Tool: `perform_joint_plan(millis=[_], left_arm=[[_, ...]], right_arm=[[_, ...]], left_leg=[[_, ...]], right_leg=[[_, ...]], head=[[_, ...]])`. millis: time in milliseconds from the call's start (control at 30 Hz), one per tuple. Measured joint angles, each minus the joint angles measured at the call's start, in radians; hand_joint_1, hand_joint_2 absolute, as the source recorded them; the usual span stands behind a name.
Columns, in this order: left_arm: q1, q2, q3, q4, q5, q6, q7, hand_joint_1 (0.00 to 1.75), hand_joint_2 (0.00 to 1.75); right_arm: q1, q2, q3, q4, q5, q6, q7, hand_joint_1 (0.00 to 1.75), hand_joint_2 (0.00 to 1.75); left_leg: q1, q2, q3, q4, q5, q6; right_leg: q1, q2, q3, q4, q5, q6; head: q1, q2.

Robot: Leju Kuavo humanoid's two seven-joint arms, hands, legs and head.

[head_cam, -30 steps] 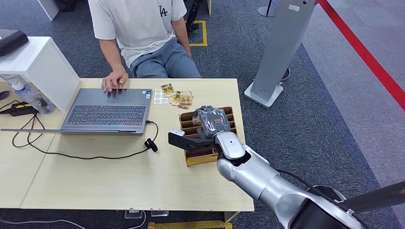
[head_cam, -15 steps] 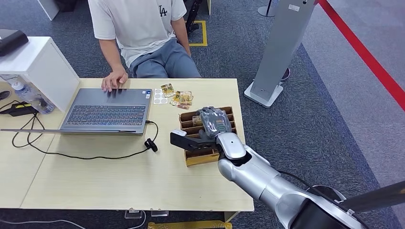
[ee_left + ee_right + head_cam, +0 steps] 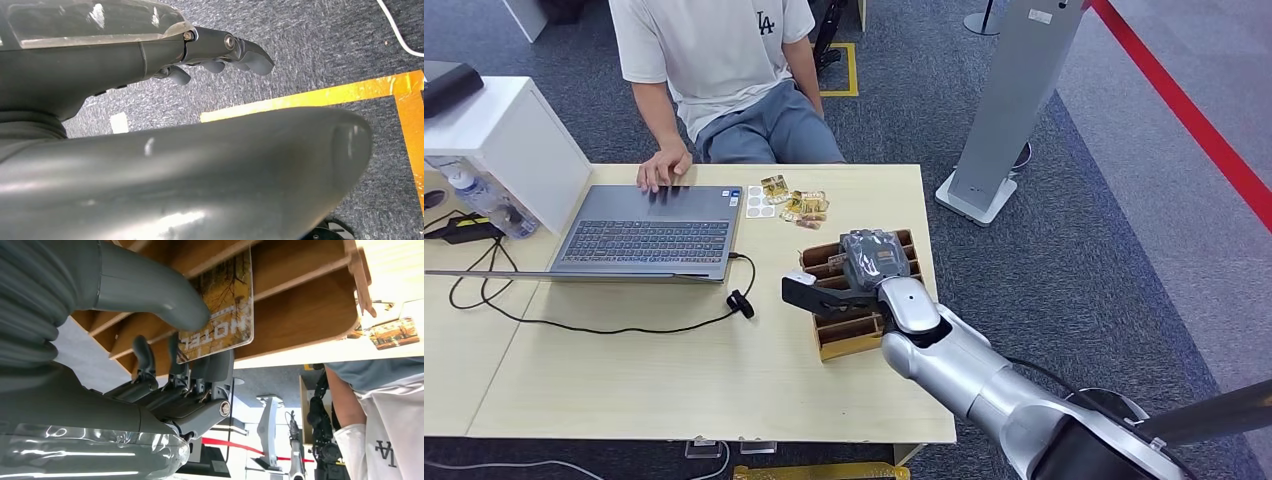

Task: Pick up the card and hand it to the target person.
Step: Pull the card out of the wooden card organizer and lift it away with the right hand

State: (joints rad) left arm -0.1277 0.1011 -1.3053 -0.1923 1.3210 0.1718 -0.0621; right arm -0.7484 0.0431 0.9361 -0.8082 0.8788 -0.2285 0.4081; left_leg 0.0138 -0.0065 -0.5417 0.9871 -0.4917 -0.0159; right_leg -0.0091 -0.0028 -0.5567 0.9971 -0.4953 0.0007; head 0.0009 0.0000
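Since earlier, right robot hand (image 3: 871,262) slid slightly toward 5 o'clock, rack (image 3: 849,335) dragged along. Thumb and fingers (image 3: 150,362) pinch card (image 3: 220,305), half in rack slot. Person (image 3: 714,60) at 11 o'clock. Left robot hand (image 3: 220,50) empty, fingers curled, hanging over floor.

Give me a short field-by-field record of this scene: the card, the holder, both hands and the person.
card: yellow printed hotel card, standing in a slot of the holder
holder: brown slotted wooden card rack near the pale wooden table edge
right hand: right hand pinches the card, thumb on its printed face, fingers behind
left hand: left hand hangs over grey carpet, fingers curled, holding nothing
person: person in white T-shirt seated across the table, one hand on the grey laptop
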Motion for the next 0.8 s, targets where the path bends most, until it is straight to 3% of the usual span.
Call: perform_joint_plan(millis=[367, 500, 800], left_arm=[[0.0, 0.0, -0.009, 0.0, 0.003, 0.001, 0.0, 0.0, 0.0], [0.0, 0.0, -0.014, 0.0, 0.002, 0.001, -0.002, 0.0, 1.75], [0.0, 0.0, -0.023, 0.0, 0.006, 0.006, -0.017, 0.0, 1.75]], right_arm=[[0.0, 0.0, 0.0, 0.003, 0.0, -0.007, -0.011, 1.7, 1.75], [-0.002, 0.001, 0.002, 0.008, -0.001, -0.011, -0.014, 1.71, 1.75], [-0.003, 0.002, 0.005, 0.01, -0.005, -0.017, -0.015, 1.71, 1.75]], left_leg=[[0.0, 0.0, 0.0, 0.0, 0.0, 0.0], [0.0, 0.0, 0.0, 0.0, 0.0, 0.0], [0.0, 0.0, 0.0, 0.0, 0.0, 0.0]], right_leg=[[0.0, 0.0, 0.0, 0.0, 0.0, 0.0], [0.0, 0.0, 0.0, 0.0, 0.0, 0.0], [0.0, 0.0, 0.0, 0.0, 0.0, 0.0]], head=[[0.0, 0.0], [0.0, 0.0], [0.0, 0.0]])
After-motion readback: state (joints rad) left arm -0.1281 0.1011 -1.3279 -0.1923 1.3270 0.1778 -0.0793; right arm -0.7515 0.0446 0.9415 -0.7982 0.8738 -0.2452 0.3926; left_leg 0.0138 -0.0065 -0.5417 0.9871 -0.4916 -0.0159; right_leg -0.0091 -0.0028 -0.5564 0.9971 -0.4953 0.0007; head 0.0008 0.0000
